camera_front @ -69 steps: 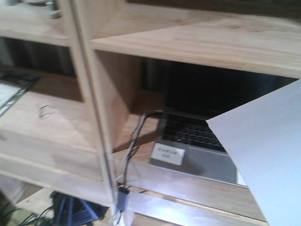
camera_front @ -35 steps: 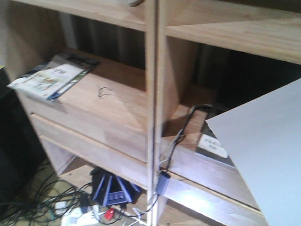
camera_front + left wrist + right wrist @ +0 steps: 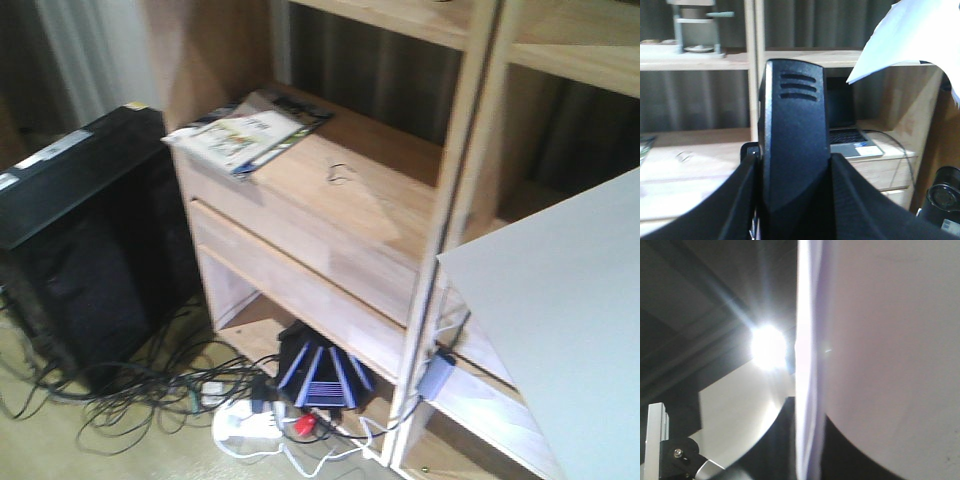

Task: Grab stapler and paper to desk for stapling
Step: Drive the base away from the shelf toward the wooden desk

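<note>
While no tabletop shows in any view, I take the step in hand to be transport. Both items are aloft in front of the shelf unit, and neither is set down.

Left end effector: clamped on the stapler, one finger on each flank. The stapler stands upright in the grip, ribbed end up, in front of the shelf unit's laptop bay. Its label patch and metal strip are not visible from this side.

Right end effector: closed on the paper, as far as I can judge. The wrist view shows the sheet edge-on, running down between two dark fingers, and glare washes out much else. In the front view the sheet hangs to the right of the shelf unit's upright post.

Beside the shelf unit on the left stands a black cabinet. Loose cables lie on the floor at its foot, and magazines on the shelf unit's left ledge.

Notes for doing this well:
- No loosening of either grip until the tabletop is directly beneath.
- A sheet pinched at one edge will likely sag and flap, so move slowly, hold it level, and steer its free corner clear of the shelf unit's post.
- The left wrist view shows a paper corner above and to the right of the stapler, so the arms need separation.
- The cables are a snag risk for the base.
- On arrival, lay the paper flat first, then set the stapler beside it.
</note>
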